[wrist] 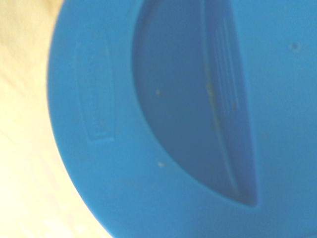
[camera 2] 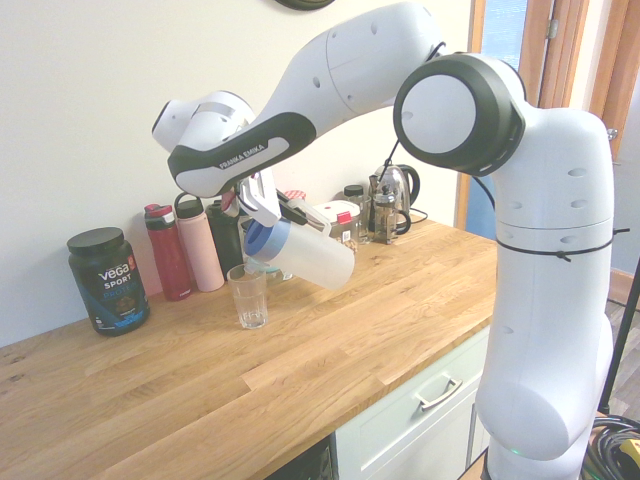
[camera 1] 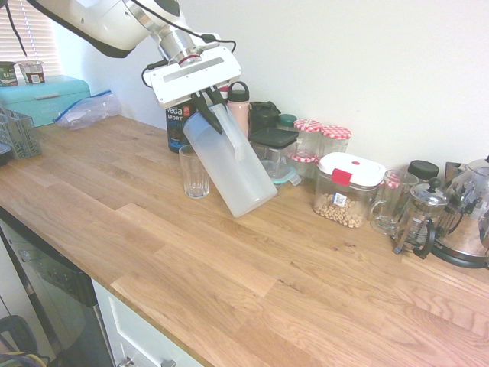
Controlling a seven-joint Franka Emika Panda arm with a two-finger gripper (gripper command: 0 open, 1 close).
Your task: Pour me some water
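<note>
Tool (camera 1: 208,103) of mine is clamped tight on the handle of the pitcher (camera 1: 229,167), which hangs tilted in the air, blue lid (camera 2: 256,238) just above the empty glass (camera 1: 194,172) standing on the worktop (camera 1: 229,267)

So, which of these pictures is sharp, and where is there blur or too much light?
First exterior view: sharp, though the window at the upper left is washed out and the pitcher looks pale. Second exterior view: sharp and evenly lit, with wide-angle bulging of the arm. Wrist view: soft focus; the blue lid fills it, its embossed print unreadable, and the wooden countertop is overexposed.
</note>
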